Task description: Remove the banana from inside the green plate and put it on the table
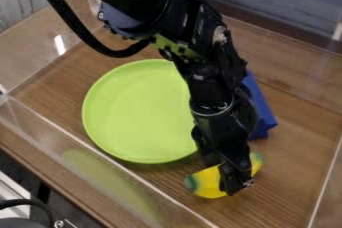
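Note:
The banana is small and yellow with a dark tip. It lies on the table just off the front right rim of the green plate. My gripper points straight down onto the banana's middle, its black fingers against the fruit. The fingers hide the gap between them, so I cannot make out whether they still clamp the banana. No object lies on the visible part of the plate.
A blue block lies right of the plate, partly behind the arm. Clear acrylic walls edge the table on the left, front and right. The front wall runs close to the banana.

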{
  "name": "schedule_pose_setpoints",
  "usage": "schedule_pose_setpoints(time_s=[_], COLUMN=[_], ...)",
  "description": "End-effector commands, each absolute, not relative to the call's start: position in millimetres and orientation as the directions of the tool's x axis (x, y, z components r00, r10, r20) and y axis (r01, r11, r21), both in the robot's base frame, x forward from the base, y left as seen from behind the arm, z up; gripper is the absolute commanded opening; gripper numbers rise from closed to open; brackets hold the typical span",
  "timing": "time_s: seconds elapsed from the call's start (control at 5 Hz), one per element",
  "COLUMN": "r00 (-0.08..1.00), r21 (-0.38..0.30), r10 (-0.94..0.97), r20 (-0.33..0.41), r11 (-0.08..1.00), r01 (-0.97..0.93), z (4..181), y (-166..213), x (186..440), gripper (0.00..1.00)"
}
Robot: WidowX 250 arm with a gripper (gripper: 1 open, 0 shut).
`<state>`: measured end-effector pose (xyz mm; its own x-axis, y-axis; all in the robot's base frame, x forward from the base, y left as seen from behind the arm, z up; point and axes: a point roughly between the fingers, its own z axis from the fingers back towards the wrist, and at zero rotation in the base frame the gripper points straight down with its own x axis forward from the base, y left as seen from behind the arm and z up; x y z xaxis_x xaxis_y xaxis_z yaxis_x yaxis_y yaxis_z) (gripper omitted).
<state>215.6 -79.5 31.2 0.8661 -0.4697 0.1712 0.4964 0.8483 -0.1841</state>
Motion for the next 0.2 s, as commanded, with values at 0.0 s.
schedule_pose_setpoints(time_s=[0.0], r00=[0.86], r21=[-0.179], r10=[-0.467], r20=[0.203], r11=[0.846], r01=[0.502], z=[38.5], y=[-82.5], x=[224.5], gripper=[0.0])
